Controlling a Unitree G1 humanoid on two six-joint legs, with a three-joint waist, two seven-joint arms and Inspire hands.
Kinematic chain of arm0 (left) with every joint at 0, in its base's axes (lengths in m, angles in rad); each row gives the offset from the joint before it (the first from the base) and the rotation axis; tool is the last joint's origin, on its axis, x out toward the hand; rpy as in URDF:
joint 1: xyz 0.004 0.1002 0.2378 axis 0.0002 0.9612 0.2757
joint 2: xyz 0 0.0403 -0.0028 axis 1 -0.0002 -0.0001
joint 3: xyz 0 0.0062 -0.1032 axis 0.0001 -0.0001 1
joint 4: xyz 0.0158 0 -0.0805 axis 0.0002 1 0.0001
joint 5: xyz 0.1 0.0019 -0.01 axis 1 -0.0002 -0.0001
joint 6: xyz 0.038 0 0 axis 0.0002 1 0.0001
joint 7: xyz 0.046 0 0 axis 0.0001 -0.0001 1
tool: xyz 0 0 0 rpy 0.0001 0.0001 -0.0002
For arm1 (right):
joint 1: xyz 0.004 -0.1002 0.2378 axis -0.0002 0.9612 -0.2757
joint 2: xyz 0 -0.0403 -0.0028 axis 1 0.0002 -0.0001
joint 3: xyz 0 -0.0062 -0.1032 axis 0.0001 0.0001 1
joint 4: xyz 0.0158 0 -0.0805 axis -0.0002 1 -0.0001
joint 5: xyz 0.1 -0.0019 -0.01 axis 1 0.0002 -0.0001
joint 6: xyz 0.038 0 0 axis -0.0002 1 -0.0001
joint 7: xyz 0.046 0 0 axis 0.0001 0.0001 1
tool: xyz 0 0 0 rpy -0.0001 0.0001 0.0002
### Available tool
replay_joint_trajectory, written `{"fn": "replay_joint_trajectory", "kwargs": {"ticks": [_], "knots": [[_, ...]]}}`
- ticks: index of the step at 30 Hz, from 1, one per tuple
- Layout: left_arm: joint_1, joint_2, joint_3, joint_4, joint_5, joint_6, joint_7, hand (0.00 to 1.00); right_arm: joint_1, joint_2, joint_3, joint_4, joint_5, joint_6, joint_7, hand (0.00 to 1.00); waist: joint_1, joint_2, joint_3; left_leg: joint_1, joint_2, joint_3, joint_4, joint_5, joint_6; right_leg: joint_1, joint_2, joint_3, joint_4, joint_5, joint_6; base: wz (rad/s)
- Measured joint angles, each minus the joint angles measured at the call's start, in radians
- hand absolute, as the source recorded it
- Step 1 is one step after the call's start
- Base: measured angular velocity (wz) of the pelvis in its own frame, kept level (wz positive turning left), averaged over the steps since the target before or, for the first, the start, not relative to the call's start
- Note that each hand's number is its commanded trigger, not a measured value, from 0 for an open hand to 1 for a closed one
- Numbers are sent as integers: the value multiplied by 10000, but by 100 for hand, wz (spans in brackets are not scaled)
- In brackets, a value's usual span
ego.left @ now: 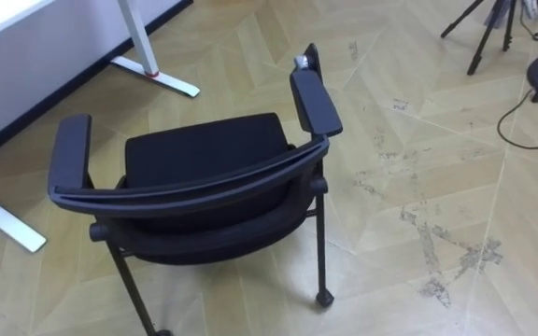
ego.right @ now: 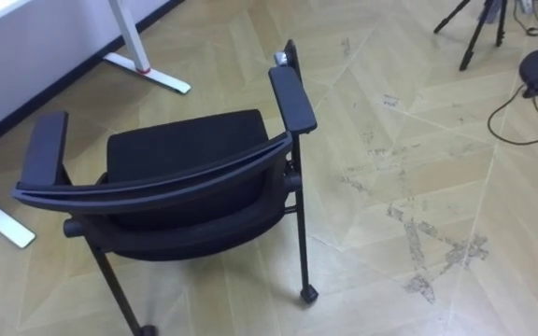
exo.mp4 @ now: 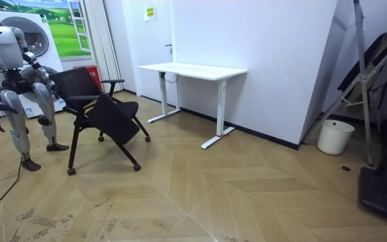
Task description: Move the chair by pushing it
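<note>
Chair (ego.left: 204,154) seat matt black cloth, apparently; floor (ego.left: 418,121) scuffed wood.

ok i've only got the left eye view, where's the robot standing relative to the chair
observer: right behind the chair, at its backrest, upright on both feet.
operator: what's behind me
observer: a white machine with a round front, by the room view's left edge.
operator: anything past the desk
observer: a white bucket by the wall, on the far side of the desk from the chair.
</note>
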Motion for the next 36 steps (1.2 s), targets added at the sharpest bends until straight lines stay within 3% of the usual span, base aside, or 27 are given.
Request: {"fn": "replay_joint_trajectory", "kwargs": {"ticks": [2,6,9,10,13,17,23,26,32,36], "knots": [[-110,161,31,-32,3,-2,346,0,-10,-28,-101,26,-38,1,-98,0,17,66,1,-11,-6,-126,-1,-14,-8,-10,-2,-85,5,-8,4,14],[-366,537,645,-468,89,8,969,0,-33,-141,-303,-75,-305,11,-210,0,60,244,-70,-24,-5,-179,-9,-45,8,6,-1,-136,24,-25,14,5],[-585,858,1540,-927,124,-5,1462,0,-69,-163,-895,-95,-521,5,-193,0,55,331,-61,16,-4,-178,-9,-49,15,3,-8,-128,94,-44,9,0],[-597,1065,1637,-1259,131,-45,1680,0,-64,-203,-1061,-107,-474,4,-195,0,53,365,-45,58,-5,-178,-14,-50,15,35,-8,-125,98,-44,9,0],[-704,1323,1919,-2098,397,-288,2259,0,-57,-327,-1252,-177,-516,-35,-241,0,51,447,-43,77,-21,-185,-15,-52,20,64,-23,-101,121,-51,19,0],[-1142,1425,1949,-2280,892,-395,2612,0,-55,-363,-1253,-177,-809,-45,-214,0,39,566,-63,95,-22,-202,14,-51,21,116,-33,-105,194,-61,15,0],[-1229,1433,1943,-4536,2037,-418,3111,0,-58,-370,-1255,-531,-1046,-60,-226,0,28,539,-63,-45,-30,-282,79,-50,23,-96,-57,-52,347,-162,7,2],[-1423,1434,1928,-5337,2862,-484,3433,0,-139,-360,-1223,-524,-1040,-56,-213,0,13,498,-106,-27,-43,-299,83,-50,22,-38,-62,-70,347,-162,7,1],[-1568,1436,1879,-6596,3649,-482,3721,0,-91,-357,-1223,-508,-950,-15,-218,0,-75,448,-82,-39,-55,-399,83,-50,22,92,-51,-81,254,-164,10,4],[-1558,1433,1836,-7488,4786,-408,4028,0,-89,-287,-1205,-377,-960,-3,-199,0,-185,392,-49,-92,-53,-401,103,-51,21,66,-44,-71,248,-164,10,3]]}}
